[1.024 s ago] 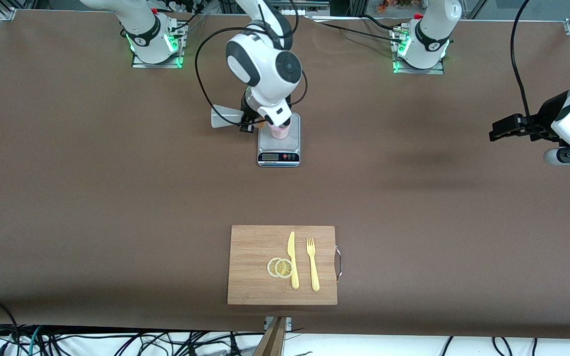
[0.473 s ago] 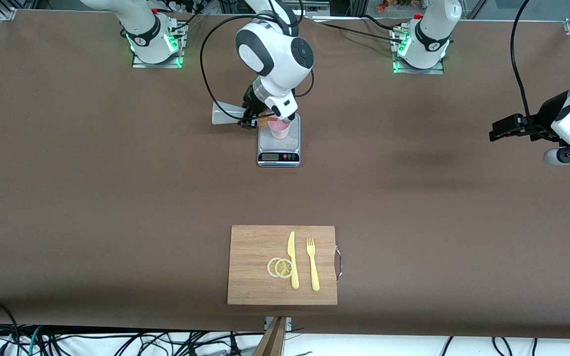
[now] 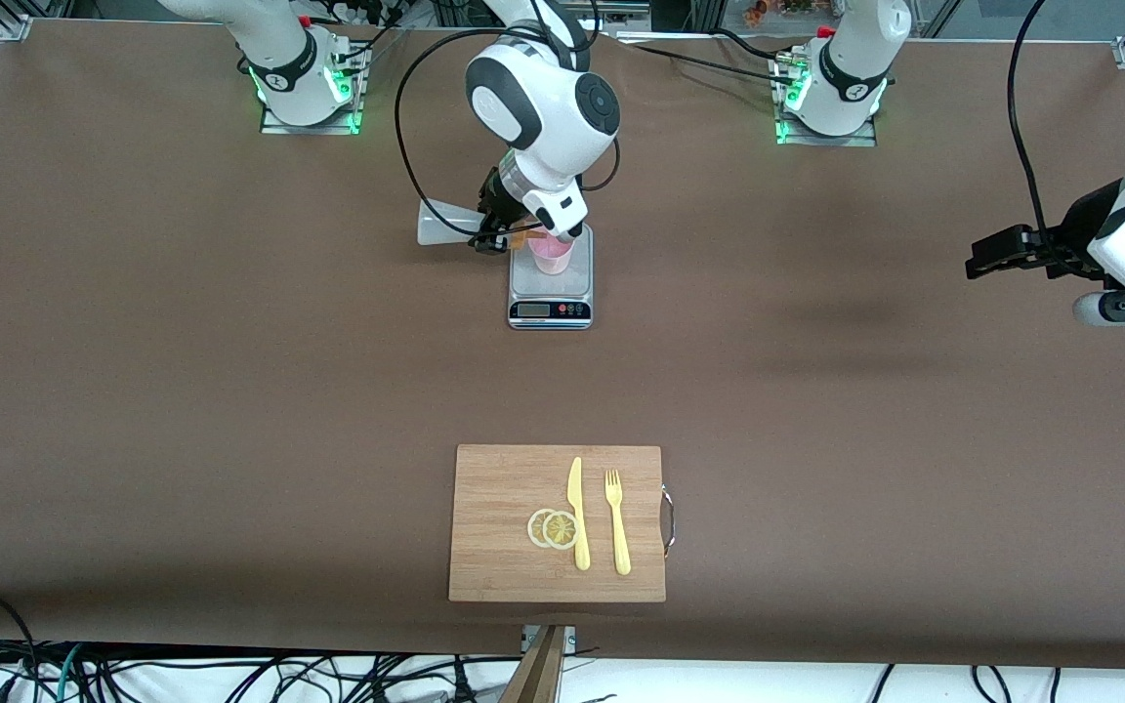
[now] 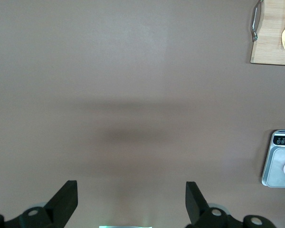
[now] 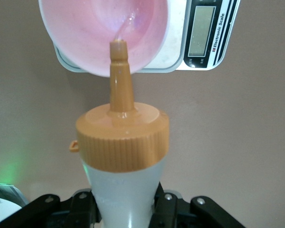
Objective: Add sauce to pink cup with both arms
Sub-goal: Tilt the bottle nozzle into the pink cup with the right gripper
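Brown matting covers the table [image 3: 230,391] across the whole front view. Upper centre of that frame, we see the right gripper [image 3: 496,227] clamped on the sauce [image 3: 447,227], the bottle lying tipped on its side with its orange cap toward the pink cup [image 3: 552,256]. That cup stands upright on a scale [image 3: 551,291]. At the right edge, upper half, the left gripper [image 3: 987,256] hangs over bare mat, waiting. Lower centre we note a cutting board [image 3: 499,478] carrying lemon slices [image 3: 553,528], a knife [image 3: 578,513] and a fork [image 3: 616,520].

Left wrist view: two black fingers [image 4: 61,202] stand wide apart at the bottom of the frame, nothing between them. Scale at the lower right edge, board corner and fork tines at the upper right.

Right wrist view: bottle fills bottom centre, gripped between the fingers; its nozzle tip points up into the cup's mouth at top centre, a thin thread of sauce showing at the tip. Scale display sits upper right.
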Tool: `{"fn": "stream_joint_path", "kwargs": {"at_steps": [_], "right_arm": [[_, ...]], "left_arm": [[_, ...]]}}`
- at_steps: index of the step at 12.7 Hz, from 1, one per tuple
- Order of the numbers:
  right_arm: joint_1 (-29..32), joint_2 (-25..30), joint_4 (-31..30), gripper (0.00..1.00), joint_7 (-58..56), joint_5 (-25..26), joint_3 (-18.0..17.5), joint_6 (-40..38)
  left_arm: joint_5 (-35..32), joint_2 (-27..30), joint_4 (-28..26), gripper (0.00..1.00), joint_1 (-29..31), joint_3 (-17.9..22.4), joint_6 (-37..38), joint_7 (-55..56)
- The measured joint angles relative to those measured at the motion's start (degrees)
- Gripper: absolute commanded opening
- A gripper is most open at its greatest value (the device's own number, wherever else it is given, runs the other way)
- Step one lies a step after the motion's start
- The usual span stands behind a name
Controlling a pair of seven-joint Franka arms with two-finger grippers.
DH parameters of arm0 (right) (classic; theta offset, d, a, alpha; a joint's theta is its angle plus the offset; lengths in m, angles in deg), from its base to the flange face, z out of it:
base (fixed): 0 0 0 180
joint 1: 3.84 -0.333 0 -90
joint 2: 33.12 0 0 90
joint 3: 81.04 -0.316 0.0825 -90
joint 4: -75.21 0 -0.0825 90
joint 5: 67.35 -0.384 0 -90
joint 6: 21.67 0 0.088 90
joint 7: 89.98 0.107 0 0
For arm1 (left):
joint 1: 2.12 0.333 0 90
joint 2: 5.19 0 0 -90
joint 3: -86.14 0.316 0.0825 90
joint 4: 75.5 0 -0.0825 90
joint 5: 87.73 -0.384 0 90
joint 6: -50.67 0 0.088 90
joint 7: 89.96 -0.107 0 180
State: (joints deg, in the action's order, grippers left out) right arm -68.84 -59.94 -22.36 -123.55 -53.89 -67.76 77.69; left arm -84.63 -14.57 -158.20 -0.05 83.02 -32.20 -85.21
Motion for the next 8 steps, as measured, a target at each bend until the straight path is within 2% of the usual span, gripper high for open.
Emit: {"fn": "stream_joint_path", "kwargs": {"at_steps": [6,8], "right_arm": [[0.12,-0.38,0.00,0.00,0.00,-0.40,0.05,-2.05],[0.26,-0.59,0.00,0.00,0.00,-3.14,0.17,-2.49]], "left_arm": [[0.00,0.00,0.00,1.00,0.00,0.00,0.00,0.00],[0.00,0.00,0.00,1.00,0.00,0.00,0.00,0.00]]}}
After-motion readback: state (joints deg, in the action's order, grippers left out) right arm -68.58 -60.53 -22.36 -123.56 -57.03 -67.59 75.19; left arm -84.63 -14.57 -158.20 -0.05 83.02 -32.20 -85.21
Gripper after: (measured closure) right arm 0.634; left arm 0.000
